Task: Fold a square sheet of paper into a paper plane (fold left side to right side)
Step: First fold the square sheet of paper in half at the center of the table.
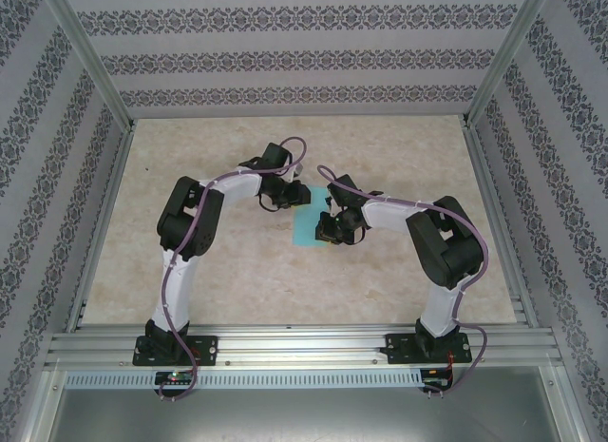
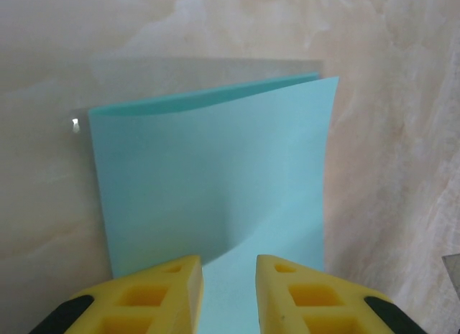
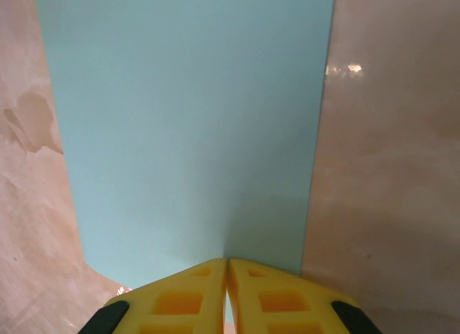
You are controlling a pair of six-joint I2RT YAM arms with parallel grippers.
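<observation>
Top view: teal sheet (image 1: 306, 225) lies flat on the desk (image 1: 399, 147), about mid-desk, seen as a narrow upright rectangle. Left arm (image 1: 190, 223) reaches in from the sheet's left, with its wrist over the sheet's far-left corner. Right arm (image 1: 442, 242) reaches in from the sheet's right, with its wrist over the sheet's right edge. Both wrists hide the jaws here, so I can't tell their state from this angle.

Left wrist: sheet (image 2: 208, 176) is folded double. The top layer bows up at the far edge of the sheet, leaving a slit where the darker inner face shows. A soft ridge runs diagonally across the top layer towards the near edge. Left jaws are narrow but not closed. The yellow left fingers (image 2: 154, 294) stand either side of a clear gap over the sheet, and teal shows in that gap. Can't tell whether the tips touch the paper. Nothing is visibly clamped. Bare desk (image 2: 388, 169) shows right of the sheet.

Right wrist: sheet (image 3: 187, 133) runs straight away from the camera, flat, with clean edges. Right jaws are closed, with only a hairline slit between the right fingers (image 3: 183, 298). The tips sit at the sheet's near edge, roughly on its midline. Can't tell whether paper is pinched in the slit. Desk (image 3: 388, 169) shows on both sides of the sheet.
</observation>
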